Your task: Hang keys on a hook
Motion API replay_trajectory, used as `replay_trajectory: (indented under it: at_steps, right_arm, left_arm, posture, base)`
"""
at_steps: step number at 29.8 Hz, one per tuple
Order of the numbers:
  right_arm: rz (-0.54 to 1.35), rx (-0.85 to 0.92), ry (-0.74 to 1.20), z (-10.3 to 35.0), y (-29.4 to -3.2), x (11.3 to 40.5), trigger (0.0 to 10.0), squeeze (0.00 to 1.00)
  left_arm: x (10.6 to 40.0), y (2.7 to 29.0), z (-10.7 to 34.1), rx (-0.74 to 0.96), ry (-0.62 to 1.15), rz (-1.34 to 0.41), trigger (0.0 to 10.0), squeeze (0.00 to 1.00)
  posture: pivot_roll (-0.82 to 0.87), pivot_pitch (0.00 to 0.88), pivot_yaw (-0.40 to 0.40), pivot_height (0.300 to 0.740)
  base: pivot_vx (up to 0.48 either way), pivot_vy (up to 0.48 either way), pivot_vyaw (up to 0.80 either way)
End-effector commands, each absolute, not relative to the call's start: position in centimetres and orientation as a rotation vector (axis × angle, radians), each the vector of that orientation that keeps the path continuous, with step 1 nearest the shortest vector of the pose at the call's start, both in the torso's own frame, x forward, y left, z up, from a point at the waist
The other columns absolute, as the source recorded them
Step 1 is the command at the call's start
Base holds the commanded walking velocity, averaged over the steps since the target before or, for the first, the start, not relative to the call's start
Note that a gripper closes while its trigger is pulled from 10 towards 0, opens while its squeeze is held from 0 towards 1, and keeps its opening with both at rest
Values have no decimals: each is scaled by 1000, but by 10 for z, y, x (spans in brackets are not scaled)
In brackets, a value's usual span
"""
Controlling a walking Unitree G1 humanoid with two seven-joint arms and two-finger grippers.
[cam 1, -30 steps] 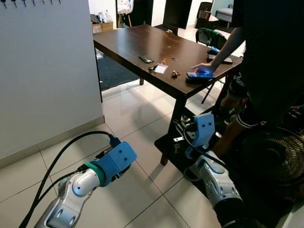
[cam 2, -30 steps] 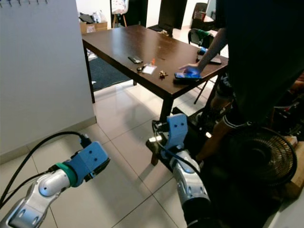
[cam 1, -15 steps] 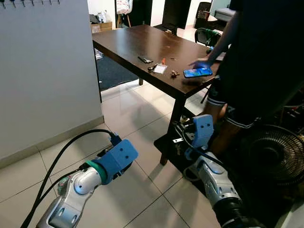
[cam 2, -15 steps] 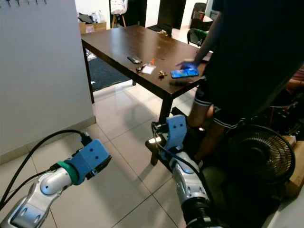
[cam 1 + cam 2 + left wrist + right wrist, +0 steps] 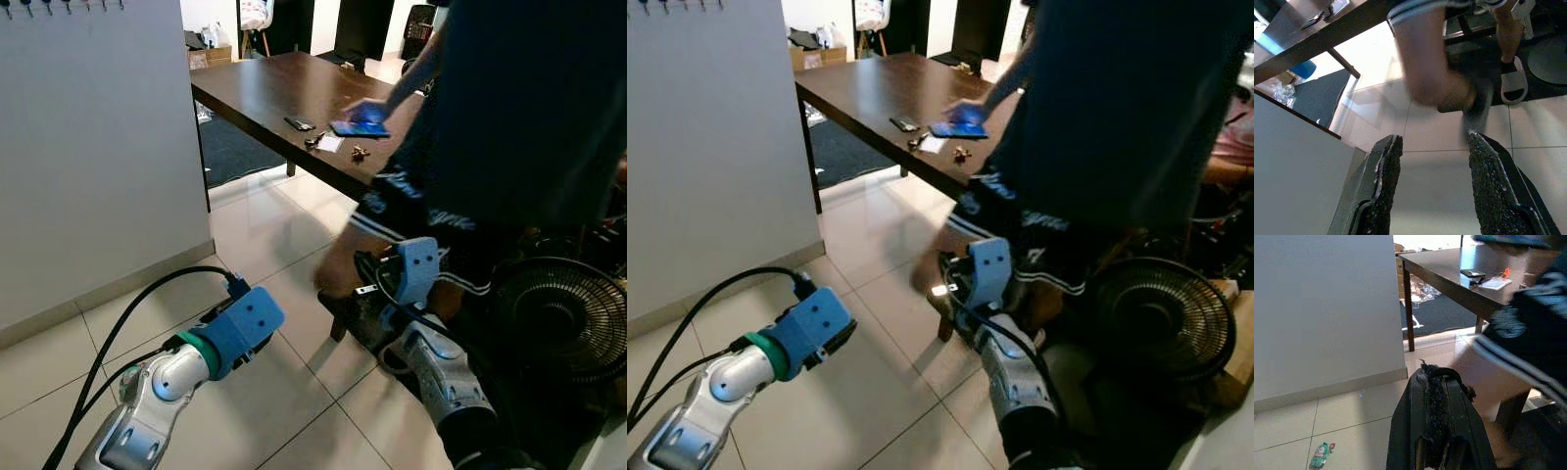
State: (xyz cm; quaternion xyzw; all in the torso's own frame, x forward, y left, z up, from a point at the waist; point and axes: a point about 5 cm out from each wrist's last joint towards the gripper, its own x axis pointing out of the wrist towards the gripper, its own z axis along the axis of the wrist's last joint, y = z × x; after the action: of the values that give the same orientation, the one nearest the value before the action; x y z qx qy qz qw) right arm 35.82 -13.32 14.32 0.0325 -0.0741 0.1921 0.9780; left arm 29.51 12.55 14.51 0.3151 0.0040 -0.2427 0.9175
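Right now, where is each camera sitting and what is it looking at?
Head eyes: look forward and down at the table, a person, both arms.
Left wrist: looks past its open left claw at floor and the person's legs.
Right wrist: looks past its shut right claw at wall and table.
All views share the table and person.

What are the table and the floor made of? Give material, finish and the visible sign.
Table: seemingly dark brown wood or veneer, smooth semi-gloss; light reflects softly off its top. Floor: pale glazed tiles, probably ceramic; grout lines and shiny reflections show.
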Motion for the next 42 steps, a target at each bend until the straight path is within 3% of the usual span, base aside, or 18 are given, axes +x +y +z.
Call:
replay_trajectory:
  at_steps: [1, 42]
  right_arm:
    - [385, 76, -147, 142, -133, 359, 10000, 0]
    - [385, 96, -142, 142, -133, 359, 10000, 0]
  left_arm:
    - [293, 126, 139, 651, 28, -507, 10000, 0]
    - [293, 127, 142, 665, 20, -501, 10000, 0]
  posture:
    - [61, 1, 45, 740]
    - [64, 19, 44, 740]
  base:
    - [0, 0, 0]
    - [0, 0, 0]
